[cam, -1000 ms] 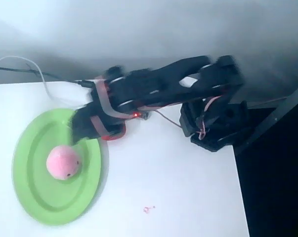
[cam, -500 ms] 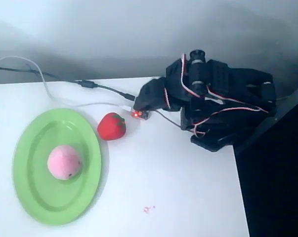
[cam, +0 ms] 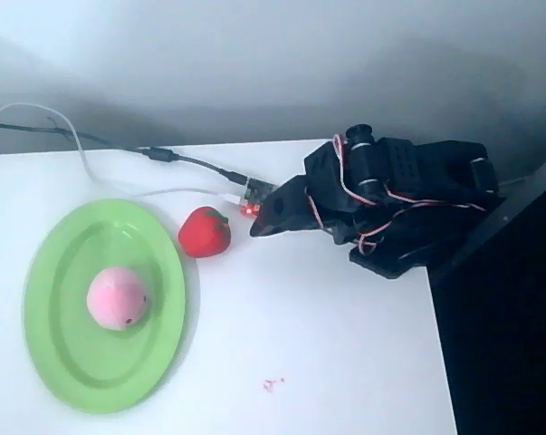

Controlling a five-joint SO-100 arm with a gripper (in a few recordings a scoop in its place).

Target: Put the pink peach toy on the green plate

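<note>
The peach [cam: 117,298] sits on the green plate [cam: 69,362], near its middle, by the table's [cam: 327,362] left edge. A strawberry [cam: 205,231] lies just off the plate's right rim. The gripper [cam: 262,225] is folded by the arm's base at the back right; whether it is apart or together, I cannot tell. The job looks done; best to park clear of the strawberry.

We note a red strawberry toy [cam: 205,232] with a green top lying on the white table [cam: 327,353]. A small circuit board [cam: 255,195] with a lit red light sits just right of it, a black cable [cam: 100,143] and a white cable [cam: 69,136] running from it toward the table's left edge. A tiny pink mark [cam: 272,384] lies on the table, lower centre.
</note>
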